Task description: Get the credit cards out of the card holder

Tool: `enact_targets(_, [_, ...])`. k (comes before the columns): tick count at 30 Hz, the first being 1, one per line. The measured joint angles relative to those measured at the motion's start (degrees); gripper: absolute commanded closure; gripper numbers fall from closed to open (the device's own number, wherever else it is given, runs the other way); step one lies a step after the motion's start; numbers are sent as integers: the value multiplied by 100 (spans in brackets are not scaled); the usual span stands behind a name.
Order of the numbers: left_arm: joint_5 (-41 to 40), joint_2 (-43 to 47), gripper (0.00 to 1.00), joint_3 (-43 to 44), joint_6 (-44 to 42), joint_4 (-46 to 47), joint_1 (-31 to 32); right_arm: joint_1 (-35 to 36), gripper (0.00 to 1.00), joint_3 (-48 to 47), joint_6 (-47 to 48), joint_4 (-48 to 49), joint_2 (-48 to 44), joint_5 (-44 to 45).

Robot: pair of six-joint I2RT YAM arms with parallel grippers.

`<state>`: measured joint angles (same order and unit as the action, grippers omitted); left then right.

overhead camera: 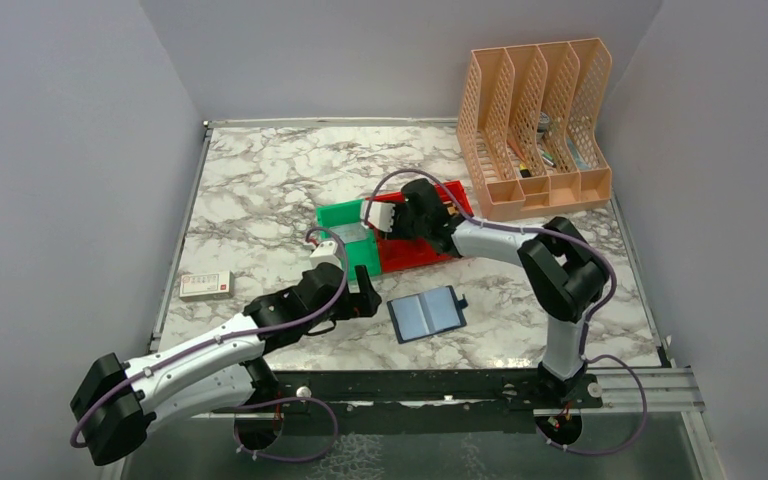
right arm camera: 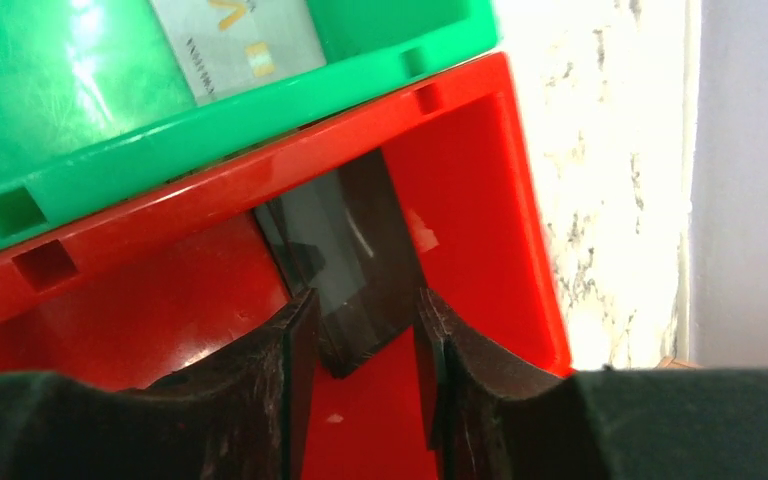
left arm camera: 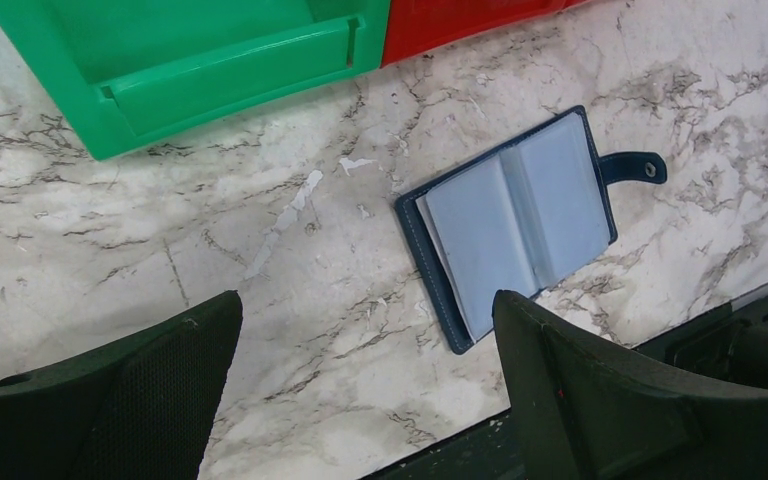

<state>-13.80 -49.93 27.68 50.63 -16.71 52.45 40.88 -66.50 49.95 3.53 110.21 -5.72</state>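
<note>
The card holder (overhead camera: pixel 427 314) lies open on the marble table, navy outside with grey-blue inner panels (left arm camera: pixel 515 220) and its strap to the right. My left gripper (overhead camera: pixel 370 300) hovers just left of it, wide open (left arm camera: pixel 365 305) and holding nothing. My right gripper (overhead camera: pixel 390 225) reaches down into the red bin (overhead camera: pixel 415 252). Its jaws (right arm camera: pixel 360 310) stand parted around the lower corner of a dark credit card (right arm camera: pixel 345 250), which leans on the bin's wall, not pinched. A silver credit card (right arm camera: pixel 240 40) lies in the green bin (right arm camera: pixel 80 150).
The green bin (overhead camera: pixel 368 262) and the red bin sit side by side mid-table. An orange file organizer (overhead camera: pixel 535 125) stands at the back right. A small white box (overhead camera: pixel 205 285) lies near the left edge. The table's front rail runs just below the card holder.
</note>
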Motion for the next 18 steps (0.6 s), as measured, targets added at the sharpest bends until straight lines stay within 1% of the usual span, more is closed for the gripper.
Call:
enact_targets(2, [79, -50, 1, 15, 0, 39, 0, 0, 54, 13, -240, 44, -153, -2])
enact_targets(3, [114, -74, 1, 33, 0, 61, 0, 0, 49, 39, -442, 96, -282, 7])
enact_targets(5, [192, -120, 3, 72, 7, 131, 0, 0, 34, 160, -1139, 229, -643, 109])
enact_targets(6, [243, -149, 5, 87, 22, 214, 0, 0, 32, 299, -1705, 350, -935, 251])
enact_targets(8, [365, -212, 7, 92, 79, 389, 0, 0, 33, 610, -2920, 437, -1580, 592])
enact_targets(10, [514, -304, 14, 92, 162, 579, 2, -2, 37, 883, -4157, 317, -2245, 828])
enact_targets(12, [671, -415, 20, 92, 256, 791, 2, -7, 39, 1073, -5154, 17, -2817, 872])
enact_targets(15, [868, -612, 27, 87, 376, 1080, 28, -35, 41, 1436, -6225, -619, -3484, 872])
enact_targets(18, [973, -811, 32, 66, 483, 1327, 136, -37, 42, 2076, -6828, -1145, -3978, 734])
